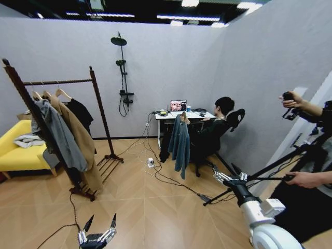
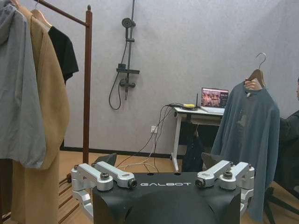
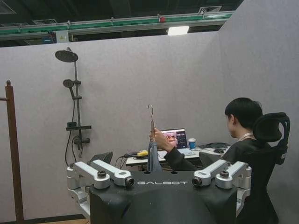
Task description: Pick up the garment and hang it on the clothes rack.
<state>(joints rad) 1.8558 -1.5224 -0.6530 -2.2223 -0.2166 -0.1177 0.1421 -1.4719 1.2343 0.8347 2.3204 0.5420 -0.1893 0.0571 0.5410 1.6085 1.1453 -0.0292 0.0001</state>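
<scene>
Hanging from a seated person's hand (image 3: 160, 138), garment (image 1: 180, 141) nr desk (image 1: 166, 115), wood floor (image 1: 155, 207)

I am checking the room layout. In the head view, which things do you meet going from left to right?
Yellow sofa → clothes rack → shower fixture → garment, held up on its hanger by a seated person's hand → right gripper.

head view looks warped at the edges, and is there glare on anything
Head view: wide-angle distortion; the rack posts lean outward and the walls curve, ceiling lights blow out white. Left wrist view: straighter lines, even light, the laptop screen glows bright. Right wrist view: one ceiling lamp glares; the shirt shows edge-on, sharp enough.
</scene>
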